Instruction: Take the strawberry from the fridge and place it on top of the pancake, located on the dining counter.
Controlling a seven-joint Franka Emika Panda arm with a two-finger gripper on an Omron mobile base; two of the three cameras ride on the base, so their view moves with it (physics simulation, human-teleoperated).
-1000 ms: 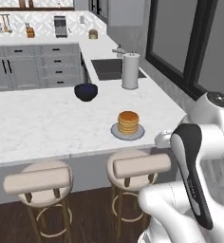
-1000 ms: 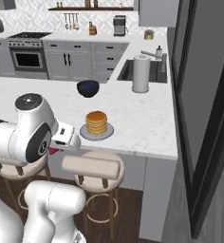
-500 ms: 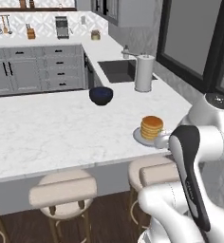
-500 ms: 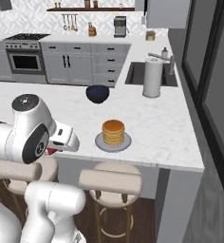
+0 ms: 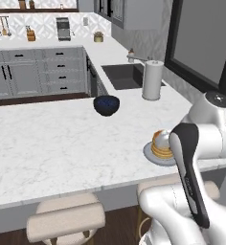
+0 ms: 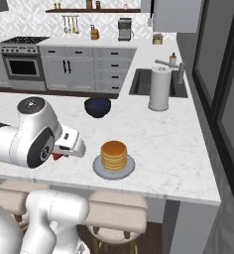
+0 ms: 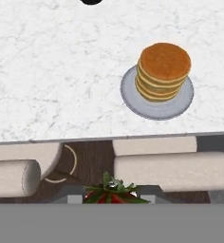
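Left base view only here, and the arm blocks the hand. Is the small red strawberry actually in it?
Observer: Yes. In the hand view the small red strawberry, green leaves showing, sits between the tips of the shut hand.
Operator: Is the hand over the pancakes yet?
Observer: No. The hand view shows it above the beige padded stools, short of the edge of the white marble counter.
Operator: Anything on the stack?
Observer: No. The top of the golden pancake stack on its round grey plate is bare.
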